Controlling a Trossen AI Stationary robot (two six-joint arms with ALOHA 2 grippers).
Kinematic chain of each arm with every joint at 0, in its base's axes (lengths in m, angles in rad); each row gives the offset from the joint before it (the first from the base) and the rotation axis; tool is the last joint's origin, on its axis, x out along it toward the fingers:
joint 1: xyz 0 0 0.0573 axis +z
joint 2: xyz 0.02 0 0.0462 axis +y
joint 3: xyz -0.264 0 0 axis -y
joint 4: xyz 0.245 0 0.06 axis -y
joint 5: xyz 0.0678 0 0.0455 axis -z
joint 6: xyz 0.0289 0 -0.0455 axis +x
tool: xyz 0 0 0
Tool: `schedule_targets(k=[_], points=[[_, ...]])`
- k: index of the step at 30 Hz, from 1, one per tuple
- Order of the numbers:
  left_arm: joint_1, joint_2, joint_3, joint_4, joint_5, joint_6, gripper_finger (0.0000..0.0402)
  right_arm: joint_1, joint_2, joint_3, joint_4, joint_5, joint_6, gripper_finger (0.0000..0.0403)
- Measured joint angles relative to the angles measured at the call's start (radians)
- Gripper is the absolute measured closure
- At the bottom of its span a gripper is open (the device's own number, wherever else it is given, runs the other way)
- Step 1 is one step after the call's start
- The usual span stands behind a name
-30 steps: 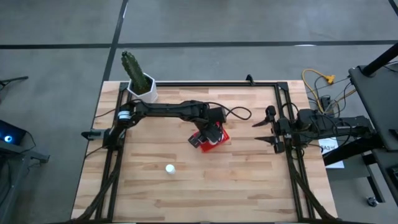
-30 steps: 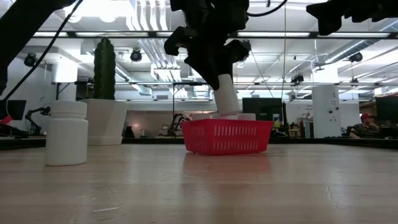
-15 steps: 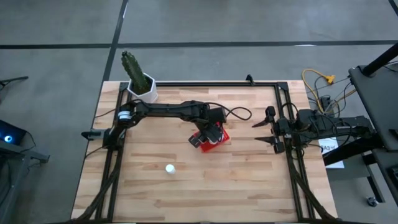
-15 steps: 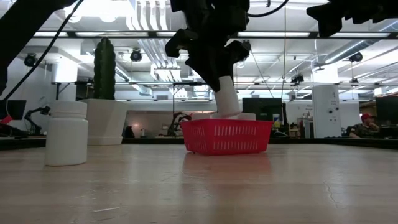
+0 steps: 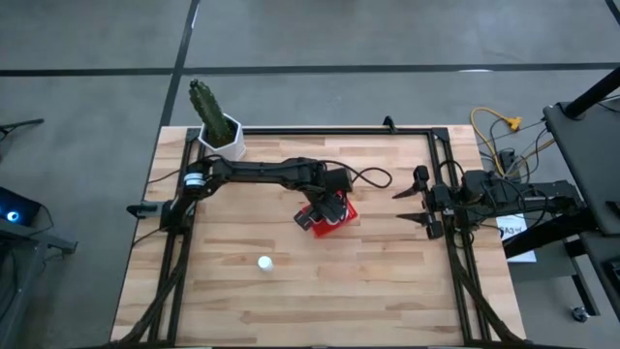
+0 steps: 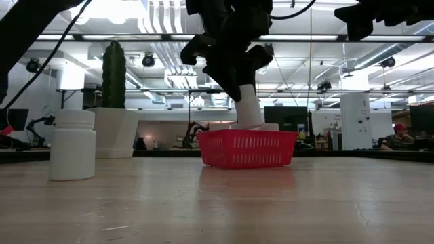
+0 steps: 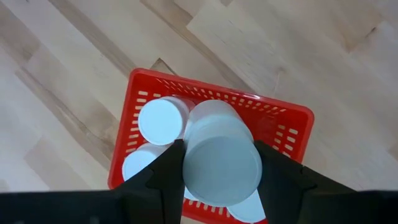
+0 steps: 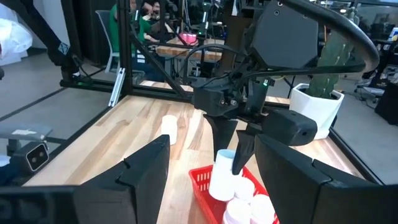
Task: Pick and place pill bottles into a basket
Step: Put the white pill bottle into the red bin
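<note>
High view: the left gripper (image 5: 327,215) is seen over the red basket (image 5: 346,210) at mid-table, the left arm stretched from the table's left edge across to it. One loose pill bottle (image 5: 263,262) stands alone on the bare table (image 5: 387,281), well apart from the basket and toward the front edge. The left arm is the nearer one to the basket. The right gripper (image 5: 418,202) is parked at the right rail, its fingers spread and empty.

Low view: a held bottle (image 6: 248,108) is pinched by the left gripper directly above the basket (image 6: 247,149), base down and just at the rim. Its long axis is tilted off upright, the top leaning toward the cactus pot (image 6: 115,132). Caps of bottles already inside show over the rim. The loose bottle (image 6: 72,145) stands upright at near left.

Left wrist view: the held bottle (image 7: 222,163) is gripped between the two fingers (image 7: 168,174), one on each side. Below it lies the basket (image 7: 292,124), with other bottles inside, one white cap (image 7: 163,120) just beside it. The gap under the held bottle cannot be seen.

Right wrist view: the left gripper (image 8: 231,149) points down, the bottle (image 8: 222,174) slanting into the basket (image 8: 202,183) beside the stored bottles. The drop is judged to depend on straightening this tilt over the free slot.
</note>
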Motion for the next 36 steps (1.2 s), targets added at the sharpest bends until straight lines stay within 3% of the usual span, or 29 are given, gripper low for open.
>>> schedule_targets(k=[36], points=[[0.002,0.000,-0.048,0.058,0.012,0.002,0.0260,0.000,0.001,0.000,-0.020,-0.001,0.004,0.0179]])
